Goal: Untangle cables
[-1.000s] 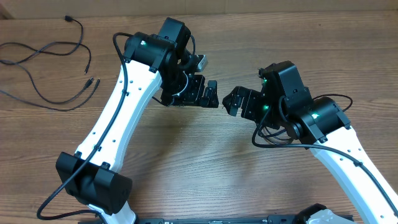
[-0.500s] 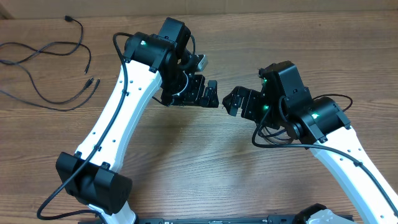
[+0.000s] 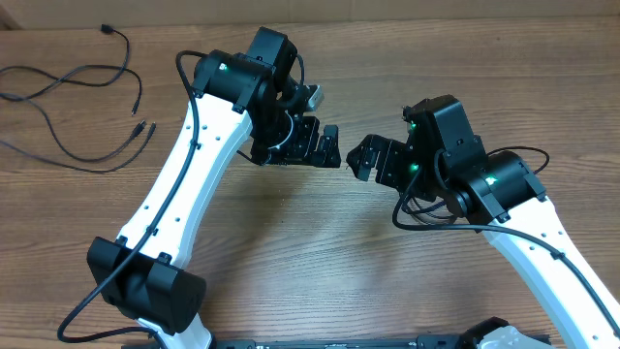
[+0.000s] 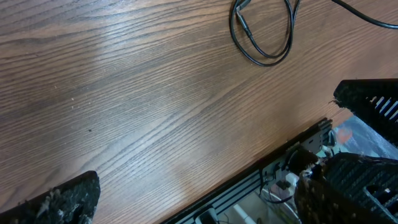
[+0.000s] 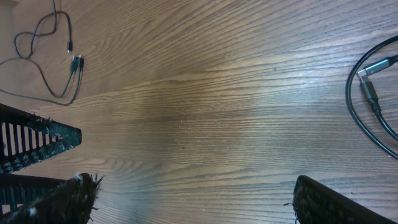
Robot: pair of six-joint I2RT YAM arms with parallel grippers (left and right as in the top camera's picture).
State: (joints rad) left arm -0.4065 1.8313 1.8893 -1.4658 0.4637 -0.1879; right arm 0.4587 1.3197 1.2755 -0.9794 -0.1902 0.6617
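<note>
Overhead, one wooden bench (image 3: 320,262) fills the view, its brown surface showing a fine, straight grain. Two arms stand on it: the left arm (image 3: 184,184) and the right arm (image 3: 542,237). Each is made of smooth white links joined by bulky black housings, with a thicker black wire running along it.

Two grippers meet near the middle of the bench, tip toward tip, near each other but apart. The left gripper (image 3: 332,147) has its jaws spread fully and holds nothing. The right gripper (image 3: 360,158) is likewise spread wide and holds nothing. In each wrist view the black, rough-textured fingers (image 5: 62,199) sit at opposite edges of the picture, with bare wood between them.

One cable lies coiled at the right, beneath the right arm; the others lie at the far left corner of the bench, well apart from both grippers. They are thin, black, flexible strands, spread in loose curves that cross one another. Four small plug ends can be counted, two of them side by side (image 3: 144,125). How many separate cords there are cannot be told.
</note>
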